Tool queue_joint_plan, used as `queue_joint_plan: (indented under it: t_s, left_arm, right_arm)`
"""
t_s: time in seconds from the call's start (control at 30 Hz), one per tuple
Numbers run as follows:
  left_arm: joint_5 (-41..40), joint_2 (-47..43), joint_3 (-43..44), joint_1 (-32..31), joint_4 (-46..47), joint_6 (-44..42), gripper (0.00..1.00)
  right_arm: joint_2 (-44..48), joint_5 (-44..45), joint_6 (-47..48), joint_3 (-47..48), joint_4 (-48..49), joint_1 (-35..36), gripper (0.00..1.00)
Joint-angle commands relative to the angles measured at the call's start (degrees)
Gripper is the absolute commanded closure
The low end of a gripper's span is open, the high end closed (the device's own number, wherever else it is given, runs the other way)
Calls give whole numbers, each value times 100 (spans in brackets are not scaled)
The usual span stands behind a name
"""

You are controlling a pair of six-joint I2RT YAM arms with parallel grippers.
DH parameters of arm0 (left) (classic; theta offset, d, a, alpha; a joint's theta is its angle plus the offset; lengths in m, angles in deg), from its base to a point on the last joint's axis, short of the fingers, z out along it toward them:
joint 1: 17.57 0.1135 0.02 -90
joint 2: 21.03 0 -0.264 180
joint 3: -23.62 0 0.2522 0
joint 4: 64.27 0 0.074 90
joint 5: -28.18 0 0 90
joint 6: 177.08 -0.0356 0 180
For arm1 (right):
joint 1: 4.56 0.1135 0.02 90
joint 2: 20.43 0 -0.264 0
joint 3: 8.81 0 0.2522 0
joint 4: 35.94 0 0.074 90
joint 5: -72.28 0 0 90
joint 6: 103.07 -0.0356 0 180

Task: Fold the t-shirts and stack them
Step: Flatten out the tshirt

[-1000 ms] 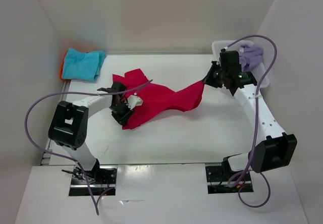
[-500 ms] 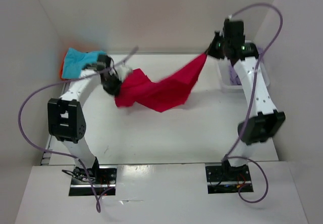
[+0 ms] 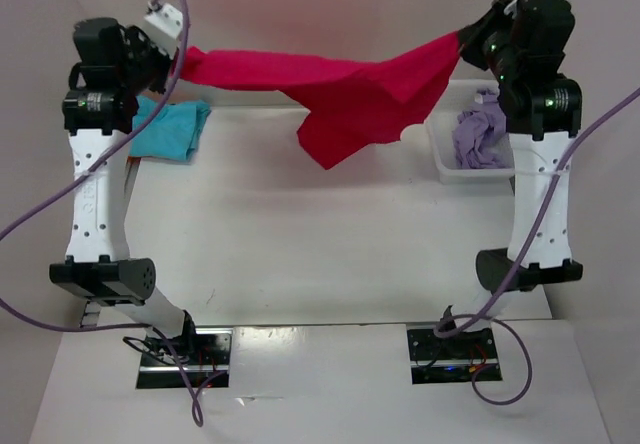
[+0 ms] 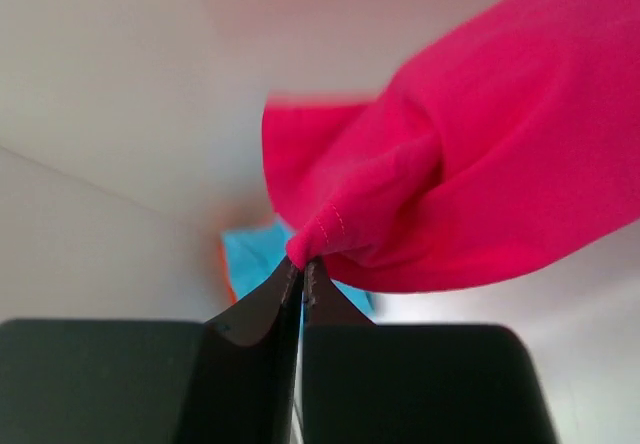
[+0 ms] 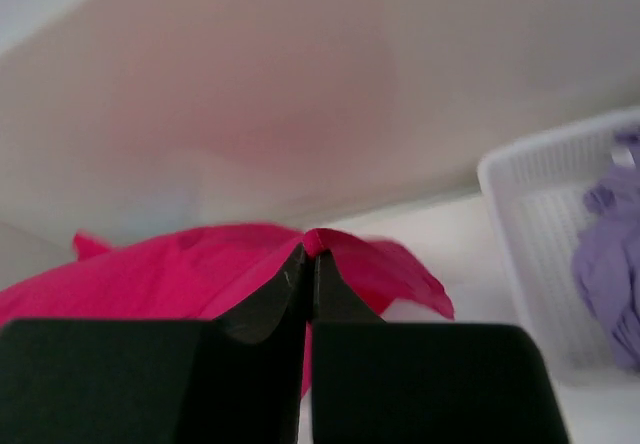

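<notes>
Your magenta-red shirt [image 3: 360, 94] hangs clear above the table [image 3: 300, 254], strung between both arms. Its long axis runs left to right and the loose middle droops. The left gripper [image 3: 172, 64] is pinched fully closed on the left hem. The right gripper [image 3: 462, 42] is closed on the right corner, so neither arm needs to reach. One second ago the shirt hung slanting down from the right gripper with the arms low and the left jaws not yet closed.

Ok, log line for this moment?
magenta-red shirt: held aloft, stretched | left gripper: shut on it | right gripper: shut on it | lavender shirt: in basket
</notes>
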Motion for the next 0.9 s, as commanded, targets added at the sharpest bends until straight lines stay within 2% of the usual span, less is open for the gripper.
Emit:
queue_joint_plan:
  t_s: [0.0, 0.03, 0.07, 0.13, 0.17, 0.2, 0.23, 0.33, 0.43, 0.5, 0.57, 0.63, 0.73, 0.77, 0.8, 0.83, 0.87]
  left_arm:
    - [-356, 170, -1331, 29, -434, -346, 100]
    - [-357, 65, -2126, 29, -433, -443, 100]
    - [-427, -84, -2526, 29, -433, -539, 100]
    - [-480, -147, -3326, 29, -362, -698, 100]
    - [-558, -226, -4078, 29, -362, -699, 100]
    - [-611, -226, -4425, 29, -293, -759, 100]
    - [-716, -226, -4742, 29, -292, -760, 100]
    - [-840, 98, -5672, 90, -292, -682, 100]
    - [-893, 160, -6219, 91, -292, -628, 100]
    - [-893, 160, -6292, 144, -239, -628, 100]
    - [-893, 213, -6170, 144, -318, -628, 100]
    - [-779, 431, -5776, 144, -589, -628, 100]
    - [-726, 844, -3881, 144, -1046, -576, 100]
    - [-656, 933, -3187, 144, -1300, -462, 100]
    - [-656, 1003, -1701, 144, -1355, -366, 100]
    - [-604, 1004, -1008, 144, -1112, -60, 100]
    - [-499, 926, -531, 144, -744, 108, 100]
  right_arm:
    - [426, 161, 146, -1586, 17, 198, 100]
    - [951, 161, 77, -2130, 193, 278, 100]
    - [1217, 161, 24, -3293, 577, 374, 100]
    - [1631, 101, -317, -4346, 817, 629, 100]
    - [1911, 13, -467, -5299, 958, 700, 100]
    - [2010, -101, -617, -5752, 1029, 770, 100]
    - [2089, -337, -923, -6610, 1099, 901, 100]
    - [2361, -689, -1599, -8001, 1363, 1113, 100]
    - [2695, -989, -1971, -8856, 1583, 1184, 100]
    - [2749, -912, -2033, -8930, 1531, 1184, 100]
    - [2671, -780, -1912, -8790, 1461, 1184, 100]
    - [2276, -779, -1701, -8229, 1390, 1071, 100]
    - [1214, -779, -981, -6238, 971, 781, 100]
    - [915, -779, -805, -5501, 802, 588, 100]
    - [390, -657, -568, -3910, 540, 508, 100]
    - [185, -491, -479, -3076, 459, 507, 100]
    - [17, 24, -356, -1580, 458, 455, 100]
